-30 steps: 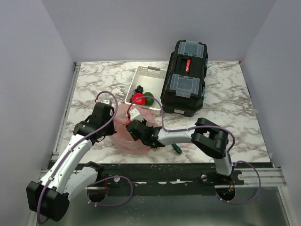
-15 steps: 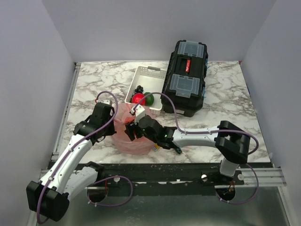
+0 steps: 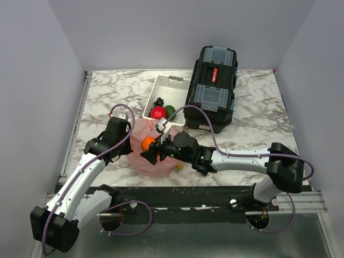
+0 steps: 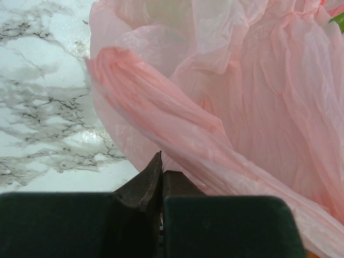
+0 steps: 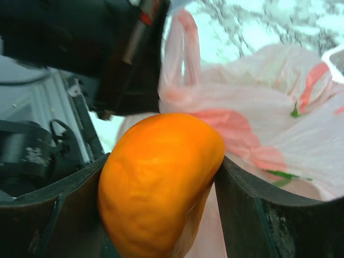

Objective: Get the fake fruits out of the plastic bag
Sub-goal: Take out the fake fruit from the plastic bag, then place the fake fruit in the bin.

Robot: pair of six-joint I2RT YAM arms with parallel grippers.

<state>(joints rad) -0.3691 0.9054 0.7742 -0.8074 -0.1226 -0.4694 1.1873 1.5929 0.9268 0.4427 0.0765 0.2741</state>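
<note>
My right end effector (image 5: 161,185), jaws set wide around the orange fruit (image 3: 147,142) and pressing it on both sides, holds it above the plastic bag (image 3: 141,162). A second ago this end effector was sunk in the bag and no orange showed. Now the arm is stretched out and the fruit is lifted into plain sight, so I judge a fourth fruit is nearly out. My left end effector (image 4: 161,180) is closed tight on a fold at the bag's left edge, keeping it in place on the worktop (image 3: 107,97). Count: one bag. Beyond it is one white tray (image 3: 161,81) holding one red fruit (image 3: 157,112), one dark green fruit (image 3: 170,110) and one black grape cluster (image 3: 159,101). Right of the tray is one black toolbox (image 3: 212,86). A fifth fruit is not visible; only green slivers show among the bag's folds.
</note>
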